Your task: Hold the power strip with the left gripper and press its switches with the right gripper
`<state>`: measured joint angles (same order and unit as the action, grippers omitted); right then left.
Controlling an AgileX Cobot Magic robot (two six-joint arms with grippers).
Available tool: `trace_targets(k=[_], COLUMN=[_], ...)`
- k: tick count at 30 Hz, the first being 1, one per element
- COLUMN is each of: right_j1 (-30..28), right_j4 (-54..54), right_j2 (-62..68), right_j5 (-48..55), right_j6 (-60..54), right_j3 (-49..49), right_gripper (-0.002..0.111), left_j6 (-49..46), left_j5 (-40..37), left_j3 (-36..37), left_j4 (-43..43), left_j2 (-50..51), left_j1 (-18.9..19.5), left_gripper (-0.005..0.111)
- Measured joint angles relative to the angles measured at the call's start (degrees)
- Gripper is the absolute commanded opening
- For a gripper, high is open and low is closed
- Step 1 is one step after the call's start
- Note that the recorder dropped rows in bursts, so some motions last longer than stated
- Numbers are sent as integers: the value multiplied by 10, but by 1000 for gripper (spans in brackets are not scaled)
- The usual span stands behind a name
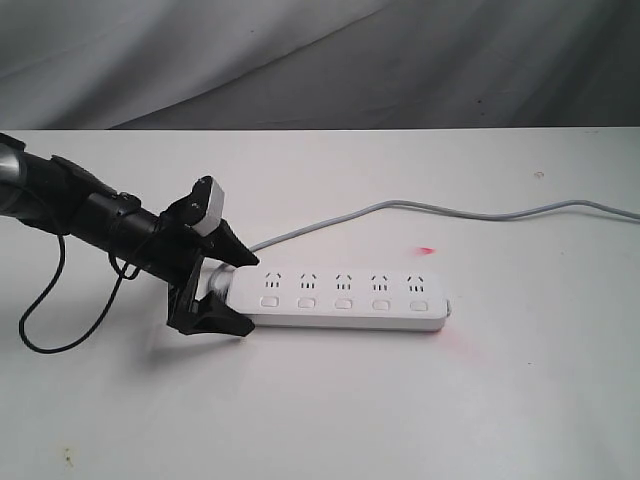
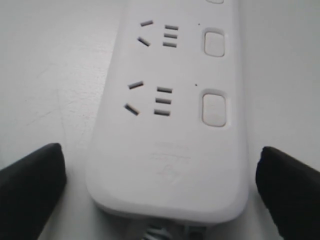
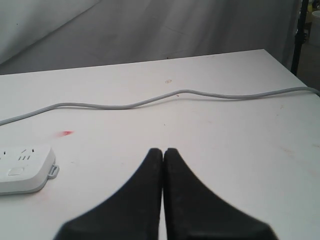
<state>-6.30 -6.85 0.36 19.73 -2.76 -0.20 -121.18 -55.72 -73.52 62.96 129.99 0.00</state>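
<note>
The white power strip [image 1: 345, 300] lies flat on the white table, its five switches [image 1: 343, 303] in a row on the near side. My left gripper [image 1: 250, 295] is open and straddles the strip's left, cord end. In the left wrist view its two black fingers [image 2: 35, 180] stand on either side of the power strip [image 2: 170, 125] with a gap on each side, and two switches [image 2: 214, 108] show. My right gripper [image 3: 163, 151] is shut on nothing, low over bare table. The power strip's far end [image 3: 25, 167] lies off to its side. The right gripper is out of the exterior view.
The grey cord [image 1: 450, 210] curves from the strip's left end across the back of the table to the right edge. A small red mark [image 1: 427, 249] sits behind the strip's right end. A grey cloth backdrop [image 1: 300, 60] hangs behind the table.
</note>
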Motion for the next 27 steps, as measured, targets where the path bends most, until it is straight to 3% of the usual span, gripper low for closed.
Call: trace_targets(k=[15, 27], right_j1=[0, 0], right_j4=[0, 0], right_j2=[0, 0], right_j5=[0, 0], right_j6=[0, 0], right_j3=[0, 0], right_gripper=[0, 0], left_j6=[-1, 8], left_j5=[19, -5], left_j3=[0, 5], left_j4=[1, -20], left_j2=[-9, -129], left_j1=[0, 0], left_gripper=[103, 103])
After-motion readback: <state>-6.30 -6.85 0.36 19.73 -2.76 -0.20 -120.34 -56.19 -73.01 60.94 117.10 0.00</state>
